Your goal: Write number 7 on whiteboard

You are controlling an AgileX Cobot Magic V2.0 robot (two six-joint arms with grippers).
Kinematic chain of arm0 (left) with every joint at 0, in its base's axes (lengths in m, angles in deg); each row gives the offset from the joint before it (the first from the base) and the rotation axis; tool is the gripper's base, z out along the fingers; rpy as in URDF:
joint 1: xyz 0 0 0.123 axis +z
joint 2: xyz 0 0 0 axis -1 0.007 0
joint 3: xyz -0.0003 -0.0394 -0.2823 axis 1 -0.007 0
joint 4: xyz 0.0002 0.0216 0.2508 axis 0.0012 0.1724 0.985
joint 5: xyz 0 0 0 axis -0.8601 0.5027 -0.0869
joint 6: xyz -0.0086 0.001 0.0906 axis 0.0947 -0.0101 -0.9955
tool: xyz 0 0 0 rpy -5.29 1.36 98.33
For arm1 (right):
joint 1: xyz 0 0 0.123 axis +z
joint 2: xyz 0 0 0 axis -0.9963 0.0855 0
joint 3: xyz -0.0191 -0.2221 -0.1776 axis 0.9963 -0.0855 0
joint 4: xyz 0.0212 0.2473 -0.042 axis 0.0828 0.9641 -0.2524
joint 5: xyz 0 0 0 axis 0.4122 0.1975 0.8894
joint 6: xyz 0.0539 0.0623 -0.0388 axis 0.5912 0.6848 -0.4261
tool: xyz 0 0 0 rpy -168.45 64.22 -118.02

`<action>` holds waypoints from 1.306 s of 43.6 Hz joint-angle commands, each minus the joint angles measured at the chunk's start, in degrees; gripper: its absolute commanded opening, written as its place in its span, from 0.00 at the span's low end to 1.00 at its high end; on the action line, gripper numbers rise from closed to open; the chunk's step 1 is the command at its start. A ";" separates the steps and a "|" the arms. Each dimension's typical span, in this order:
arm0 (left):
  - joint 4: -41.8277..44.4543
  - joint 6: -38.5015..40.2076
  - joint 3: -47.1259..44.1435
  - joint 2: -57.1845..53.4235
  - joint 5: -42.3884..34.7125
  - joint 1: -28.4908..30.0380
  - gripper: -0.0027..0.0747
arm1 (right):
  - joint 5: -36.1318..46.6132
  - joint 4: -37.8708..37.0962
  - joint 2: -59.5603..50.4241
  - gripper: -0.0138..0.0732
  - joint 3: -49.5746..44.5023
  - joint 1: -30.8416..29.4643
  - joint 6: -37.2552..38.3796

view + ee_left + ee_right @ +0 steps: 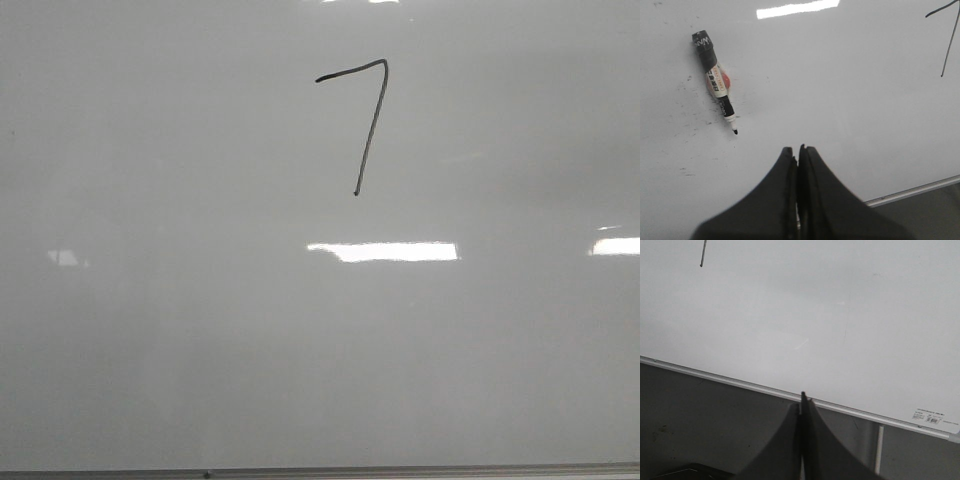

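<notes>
Number 7 [365,120] drawn in black high on the whiteboard [200,350], near center. Uncapped marker [716,82] lies flat on the board. Left gripper [799,152] over the board, fingers pressed together, empty. Right gripper [803,397] over the frame edge [740,382], fingers together, empty.

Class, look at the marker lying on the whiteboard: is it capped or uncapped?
Uncapped. In the left wrist view the marker lies flat on the whiteboard, its bare black tip exposed; no separate cap is visible.
</notes>
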 commanded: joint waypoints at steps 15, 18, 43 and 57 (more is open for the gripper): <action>1.79 -0.71 -7.98 -8.51 -15.70 4.68 0.01 | 3.79 -0.70 0.09 0.08 1.18 -0.33 0.00; 1.64 -0.71 -13.75 -12.11 -22.76 6.88 0.01 | 3.79 -0.70 0.09 0.08 1.18 -0.33 0.00; -1.25 -0.71 -44.16 -32.96 -47.65 13.94 0.01 | 3.79 -0.70 0.09 0.08 1.18 -0.33 0.00; -1.25 -0.71 -45.25 -32.84 -50.58 13.94 0.01 | 3.79 -0.70 0.09 0.08 1.18 -0.33 0.00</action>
